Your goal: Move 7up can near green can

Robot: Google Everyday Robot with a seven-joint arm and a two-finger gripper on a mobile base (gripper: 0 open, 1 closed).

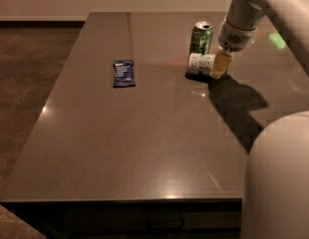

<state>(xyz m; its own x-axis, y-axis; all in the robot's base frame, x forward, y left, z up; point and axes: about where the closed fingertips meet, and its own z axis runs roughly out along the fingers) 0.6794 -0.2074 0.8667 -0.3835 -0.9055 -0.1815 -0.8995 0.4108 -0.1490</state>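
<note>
The 7up can (200, 62), silvery-white with green markings, lies on its side at the far right of the dark table (144, 133). It is just in front of the upright dark green can (201, 37), almost touching it. My gripper (219, 66) comes down from the upper right and is opening at the 7up can's right end, with a yellowish finger (222, 62) over it. A dark shadow lies right under the can.
A small blue packet (123, 72) lies flat on the table, left of the cans. My white arm (254, 9) reaches in from the top right. My rounded white body (279, 178) fills the lower right corner. The table's front edge is close.
</note>
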